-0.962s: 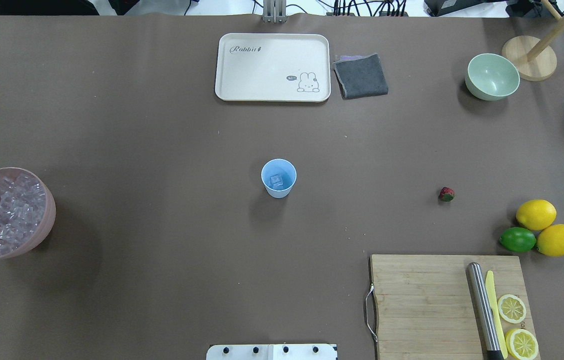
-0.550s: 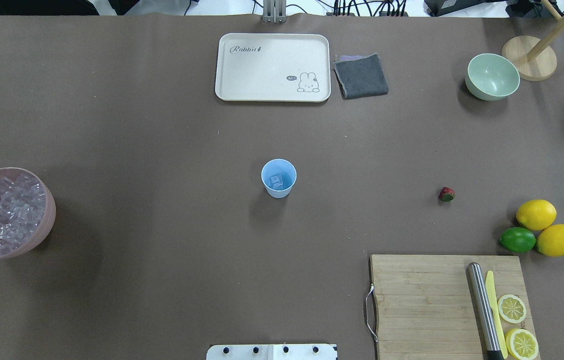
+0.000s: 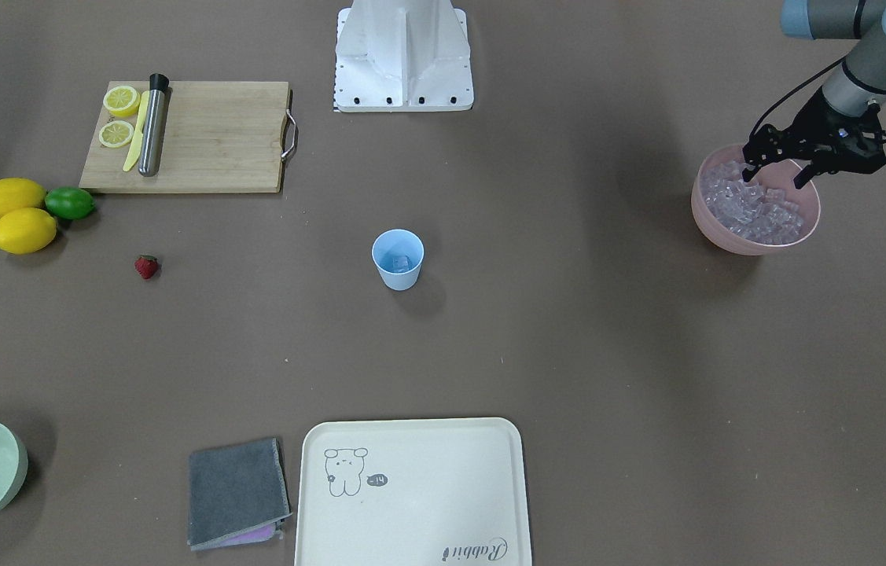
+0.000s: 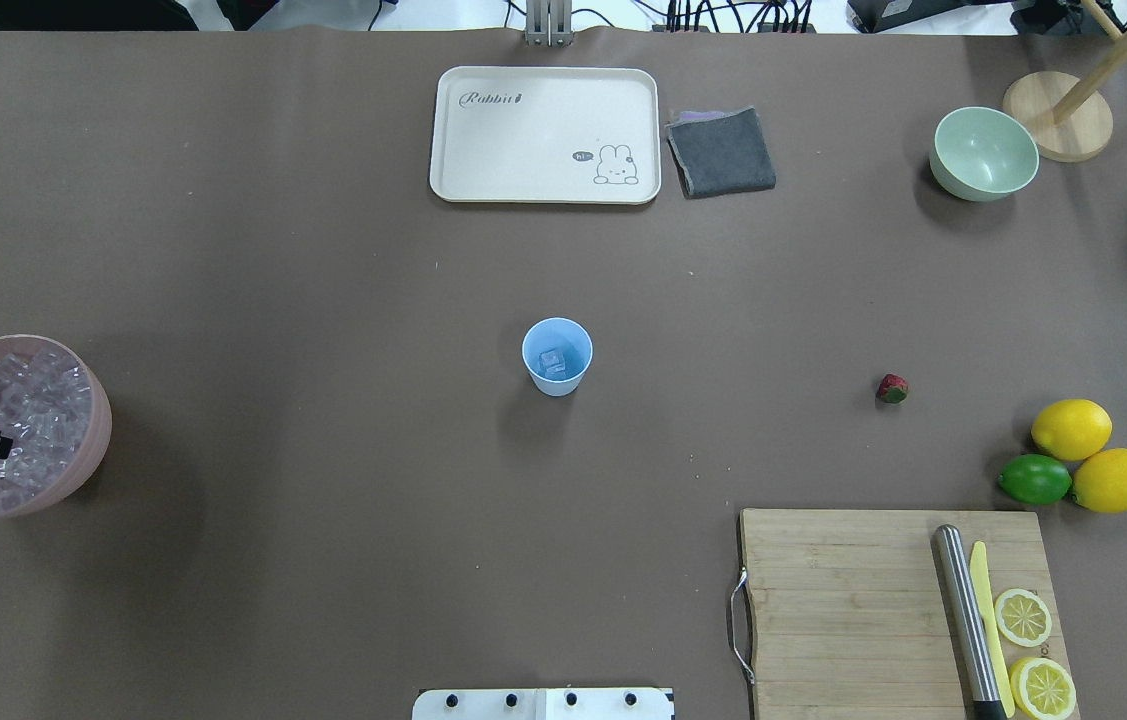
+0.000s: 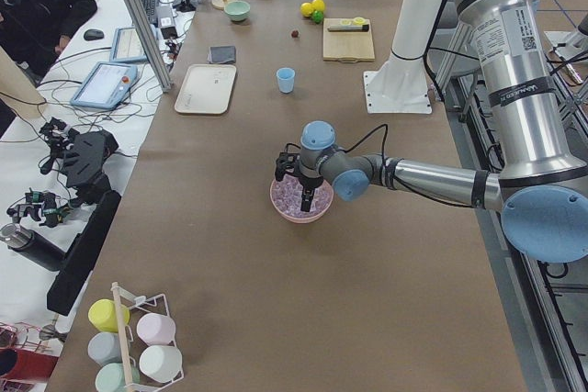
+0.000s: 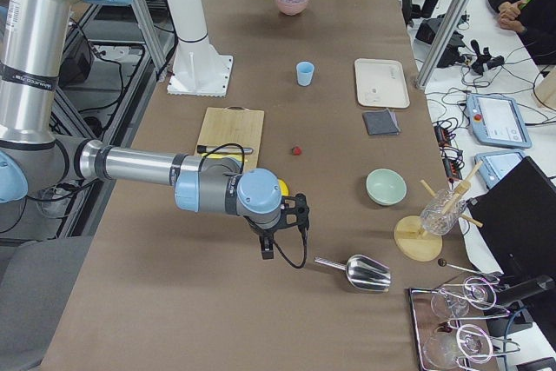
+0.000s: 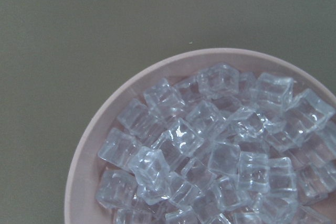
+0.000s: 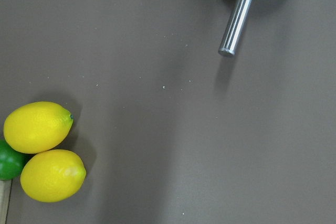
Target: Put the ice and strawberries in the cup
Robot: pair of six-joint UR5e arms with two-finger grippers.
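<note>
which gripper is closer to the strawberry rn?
Right. The right gripper hangs past the lemons at the table's right end, with the strawberry just inboard of them. The left gripper is open over the pink bowl of ice at the opposite end.

The scoop (image 8: 237, 19) is cropped, and the right pincer (image 6: 267, 252) is unreadably small.

Cream tray (image 4: 523, 150), script word "Rabbit" printed in one corner, small dark speech bubble (image 4: 582, 156) reading "hi" beside a drawn rabbit (image 4: 615, 165), label (image 5: 520, 36) on the left arm (image 5: 528, 107) too small to read
</note>
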